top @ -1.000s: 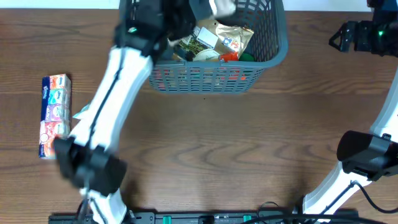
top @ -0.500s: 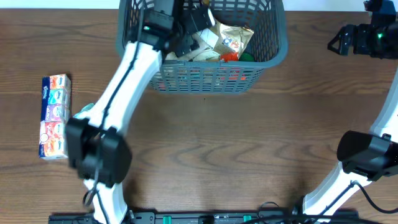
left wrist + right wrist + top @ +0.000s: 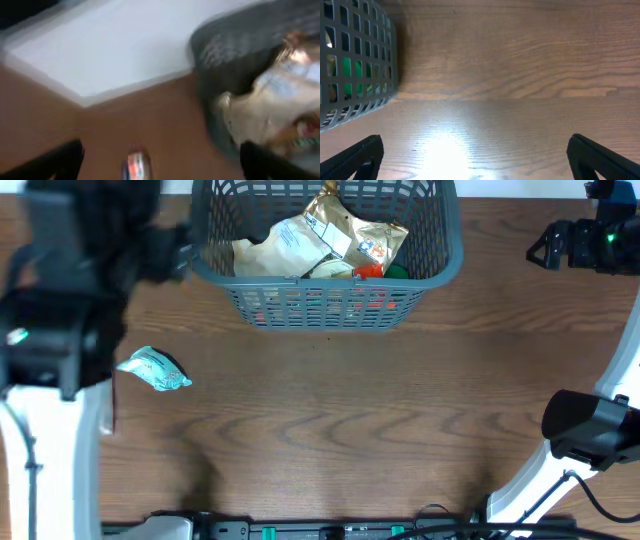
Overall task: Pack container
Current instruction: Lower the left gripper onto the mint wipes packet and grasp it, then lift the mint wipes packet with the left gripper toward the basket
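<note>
The container [image 3: 330, 308], a dark grey lattice basket, stands at the back centre and holds several packets, among them a pale crumpled bag [image 3: 285, 245]. In the blurred left wrist view, the container [image 3: 220, 60] is at the right. My left gripper [image 3: 161, 152] is open and empty, out to the container's left, with a colourful pack [image 3: 136, 166] on the table below it. The left arm [image 3: 60, 330] looms blurred at the left of the overhead view. My right gripper [image 3: 475, 152] is open over bare wood to the right of the container [image 3: 355, 65].
A small light blue packet [image 3: 153, 370] lies on the wooden table [image 3: 350, 430] left of centre. The right arm's base [image 3: 590, 430] stands at the right front. A white wall [image 3: 115, 45] runs behind the table.
My left gripper opened inside the container and left the pale bag there. The left arm then swung out to the left and now covers the colourful pack in the overhead view.
</note>
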Controlling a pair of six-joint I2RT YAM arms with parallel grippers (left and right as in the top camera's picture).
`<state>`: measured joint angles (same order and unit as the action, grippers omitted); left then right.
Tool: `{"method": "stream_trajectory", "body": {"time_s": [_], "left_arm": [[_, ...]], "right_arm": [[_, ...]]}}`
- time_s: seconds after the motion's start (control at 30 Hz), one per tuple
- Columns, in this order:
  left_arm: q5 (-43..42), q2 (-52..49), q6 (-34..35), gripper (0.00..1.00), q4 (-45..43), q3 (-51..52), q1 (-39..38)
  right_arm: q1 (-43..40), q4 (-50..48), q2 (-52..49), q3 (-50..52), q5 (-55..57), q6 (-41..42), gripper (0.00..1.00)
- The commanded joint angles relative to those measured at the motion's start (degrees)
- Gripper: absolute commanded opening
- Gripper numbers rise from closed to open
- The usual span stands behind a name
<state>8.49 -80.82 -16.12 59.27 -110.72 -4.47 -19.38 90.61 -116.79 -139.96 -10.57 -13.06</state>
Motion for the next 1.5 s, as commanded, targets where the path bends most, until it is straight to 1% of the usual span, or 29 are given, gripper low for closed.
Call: {"method": "stream_trajectory", "body": {"time_s": [0.0, 0.07, 0.13, 0.2, 0.27, 0.4, 0.6, 0.77, 1.0, 1.13, 1.27, 1.33, 1.37, 1.43, 1.47], "left_arm": [[2.7, -0.4, 23.3, 0.98, 8.9, 0.8, 6.1], [2.7, -0.8, 29.6, 0.98, 14.7, 2.6, 9.8], [2.7, -1.3, 34.0, 0.98, 16.6, 6.3, 12.7], [1.1, -2.0, 38.1, 0.98, 15.5, 11.8, 15.5], [-2.5, -2.8, 39.7, 0.98, 12.2, 17.2, 17.1], [-9.7, -5.7, 40.8, 0.98, 4.7, 27.5, 18.9], [-13.1, -12.9, 41.8, 0.98, -3.3, 37.7, 19.3], [-13.0, -19.5, 42.4, 0.99, -6.1, 40.1, 19.3], [-13.0, -27.8, 42.6, 0.98, -10.7, 40.3, 19.3], [-14.1, -31.3, 42.7, 0.98, -12.3, 40.3, 19.3], [-14.1, -32.6, 42.6, 0.99, -12.5, 40.3, 19.3], [-14.1, -32.5, 42.6, 0.93, -12.5, 40.3, 19.3], [-14.1, -32.5, 42.6, 0.84, -12.4, 40.3, 19.3], [-14.1, -32.5, 42.6, 0.51, -11.8, 40.2, 19.3], [-14.1, -32.3, 42.6, 0.4, -11.4, 40.2, 19.3]], "right_arm": [[-0.4, 0.1, -0.5, 0.2, -0.4, -0.7, 0.99], [-0.4, 0.1, -0.5, 0.2, -0.4, -0.8, 0.99], [-0.4, 0.1, -0.5, 0.2, -0.4, -0.8, 0.99], [-0.4, 0.0, -0.5, 0.2, -0.4, -0.8, 0.99], [-0.4, 0.0, -0.5, 0.2, -0.4, -0.8, 0.99], [-0.4, 0.1, -0.5, 0.2, -0.4, -0.8, 0.99], [-0.4, 0.1, -0.5, 0.2, -0.4, -0.7, 0.99], [-0.4, 0.2, -0.5, 0.2, -0.4, -0.7, 0.99], [-0.4, 0.4, -0.5, 0.2, -0.4, -0.7, 0.99], [-0.4, 0.4, -0.5, 0.2, -0.4, -0.7, 0.99], [-0.4, 0.4, -0.5, 0.2, -0.4, -0.7, 0.99], [-0.4, 0.4, -0.5, 0.2, -0.4, -0.7, 0.99], [-0.4, 0.4, -0.5, 0.2, -0.4, -0.8, 0.99], [-0.4, 0.3, -0.5, 0.2, -0.4, -0.8, 0.99], [-0.4, 0.4, -0.5, 0.2, -0.4, -0.8, 0.99]]}}
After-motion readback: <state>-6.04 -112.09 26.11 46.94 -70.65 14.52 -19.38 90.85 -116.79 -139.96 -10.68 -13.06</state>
